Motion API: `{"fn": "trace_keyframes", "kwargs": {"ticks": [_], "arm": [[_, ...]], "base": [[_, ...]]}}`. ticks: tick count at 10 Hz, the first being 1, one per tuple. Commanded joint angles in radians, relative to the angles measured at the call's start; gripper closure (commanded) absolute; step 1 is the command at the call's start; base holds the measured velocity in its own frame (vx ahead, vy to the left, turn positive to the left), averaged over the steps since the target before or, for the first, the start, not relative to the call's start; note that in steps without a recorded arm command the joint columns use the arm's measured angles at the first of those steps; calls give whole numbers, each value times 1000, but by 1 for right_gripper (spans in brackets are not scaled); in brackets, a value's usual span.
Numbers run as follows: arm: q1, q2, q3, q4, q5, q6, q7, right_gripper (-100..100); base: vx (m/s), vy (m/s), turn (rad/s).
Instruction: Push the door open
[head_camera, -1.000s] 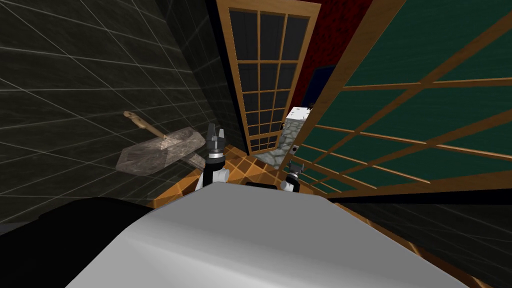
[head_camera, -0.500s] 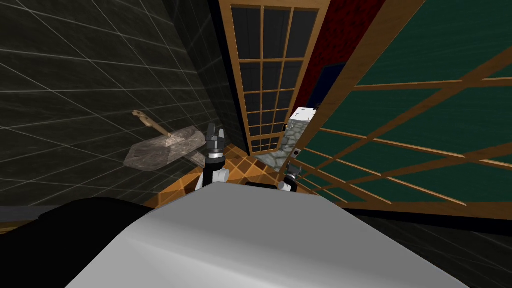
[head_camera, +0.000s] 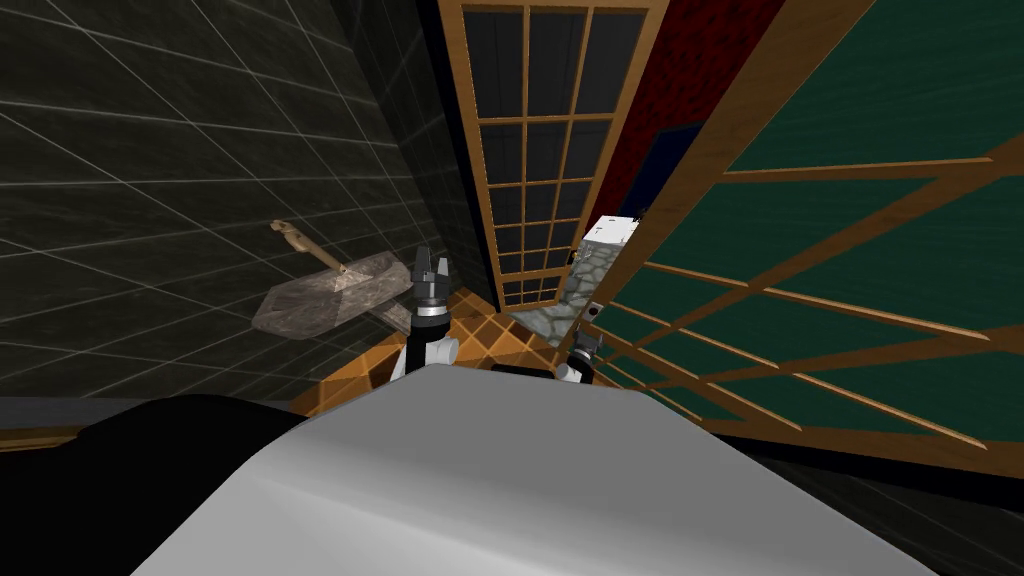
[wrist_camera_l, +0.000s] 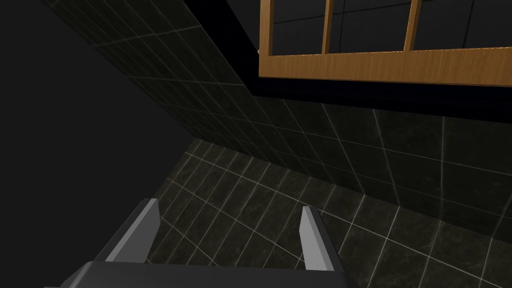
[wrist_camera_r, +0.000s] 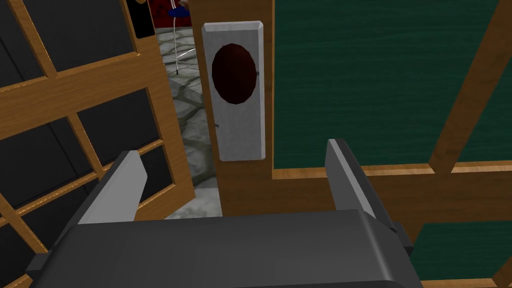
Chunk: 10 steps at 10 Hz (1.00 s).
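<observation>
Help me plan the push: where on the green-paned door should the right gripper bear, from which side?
Probably the green-paned door at its free edge: the wooden stile below the grey plate, met from this side by the open right gripper. That edge stands ajar; flat wood suits pushing.

- Head camera: high up, aimed steeply down and forward, rolled. Dark tiled wall (head_camera: 200, 150) to the left, green-paned door (head_camera: 860, 250) to the right.
- Right wrist camera: very near the door's edge, facing its grey plate (wrist_camera_r: 235, 115).
- Left wrist camera: faces the tiled wall, below the glazed wooden panel (wrist_camera_l: 390, 65).
- Head and right wrist views share the door, the panel, and the stone floor (head_camera: 572, 292) between them.
</observation>
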<state>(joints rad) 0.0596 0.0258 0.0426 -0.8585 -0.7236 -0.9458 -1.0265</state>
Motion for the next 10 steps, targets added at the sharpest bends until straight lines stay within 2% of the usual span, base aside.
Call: {"fn": "trace_keyframes", "kwargs": {"ticks": [1, 2, 4, 6, 7, 8, 9, 10], "arm": [[-1, -32, -3, 3, -2, 0, -5, -100], [-2, -45, -4, 6, -3, 1, -7, -100], [-3, -53, -7, 9, -6, 1, -11, -100], [-5, -42, -11, 14, -9, 2, -16, -100], [-6, -22, -13, 16, -10, 2, -19, -100], [-7, -31, -13, 14, -10, 2, -15, -100], [-7, -31, -13, 14, -10, 2, -15, 100], [-7, -31, -13, 14, -10, 2, -15, 100]], "base": [[139, -74, 24], [165, -104, 21], [169, -93, 20], [193, -119, 21], [185, -99, 26], [85, -38, 6], [-18, 8, -8], [-26, 24, 44]]}}
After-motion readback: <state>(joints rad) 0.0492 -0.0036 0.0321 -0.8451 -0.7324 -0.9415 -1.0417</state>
